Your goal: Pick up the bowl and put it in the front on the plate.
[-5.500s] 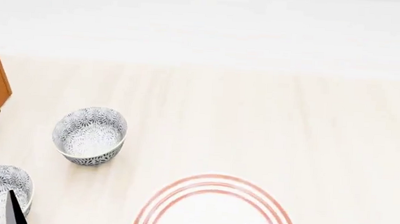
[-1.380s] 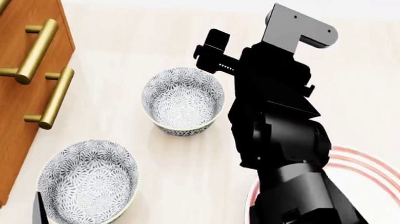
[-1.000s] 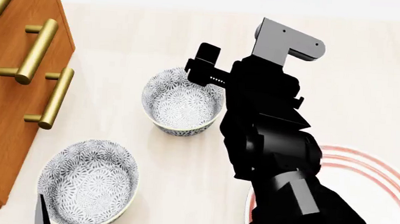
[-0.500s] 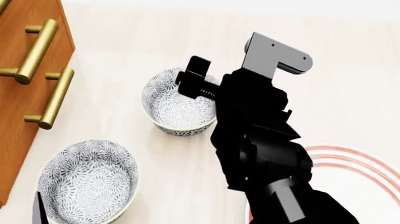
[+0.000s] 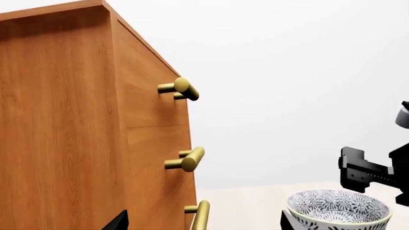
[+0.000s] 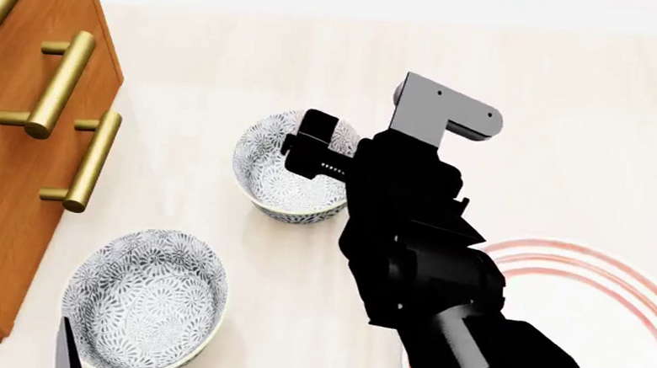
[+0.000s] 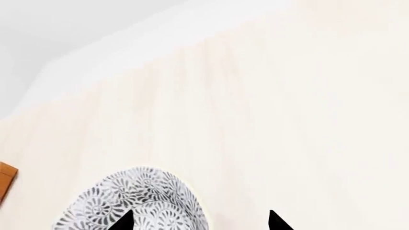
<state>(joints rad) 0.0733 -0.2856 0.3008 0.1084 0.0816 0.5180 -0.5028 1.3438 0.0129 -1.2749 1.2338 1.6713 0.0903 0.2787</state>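
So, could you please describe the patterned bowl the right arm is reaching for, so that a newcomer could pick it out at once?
Start from the orange-brown wooden cabinet with brass bar handles at the left of the pale table. Two small white bowls with grey-blue floral patterning sit beside it. The wanted one is the farther bowl, the one with the black right gripper over its rim; the nearer bowl has nothing over it.

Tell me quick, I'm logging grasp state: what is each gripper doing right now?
Left gripper: open, holding nothing.
Right gripper: open, holding nothing, one fingertip over the far bowl.
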